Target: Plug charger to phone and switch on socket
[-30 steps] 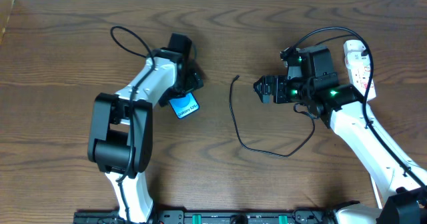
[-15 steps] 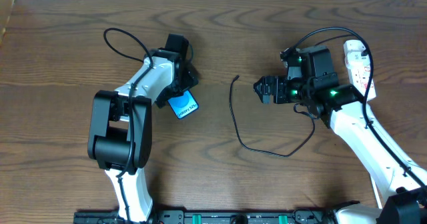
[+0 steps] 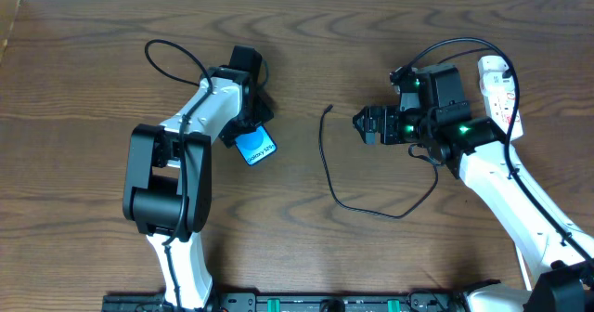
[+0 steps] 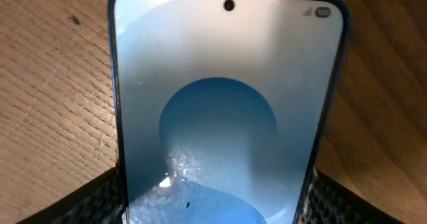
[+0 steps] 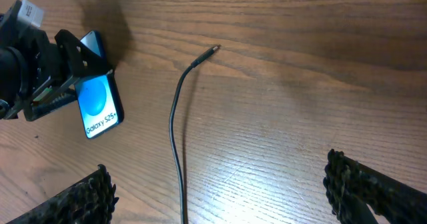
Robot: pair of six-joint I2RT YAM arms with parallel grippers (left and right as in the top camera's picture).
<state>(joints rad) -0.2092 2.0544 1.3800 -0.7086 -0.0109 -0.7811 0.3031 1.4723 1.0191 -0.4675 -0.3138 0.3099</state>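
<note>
Two grips matter: our left gripper (image 3: 249,134) is clamped on the rigid, slick Galaxy phone (image 3: 254,148) left of centre, the right gripper (image 3: 360,124) hangs jaws apart beside the limp, light charger cable (image 3: 323,159), so we'd pinch just behind its plug tip (image 3: 330,108).

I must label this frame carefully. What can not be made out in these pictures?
Phone: overhead, one end hidden by the left gripper; the left wrist view cuts off its near end.
Socket: overhead only, switch state too small to tell.
Charger: overhead, far end runs behind the right arm; its plug unseen.
</note>
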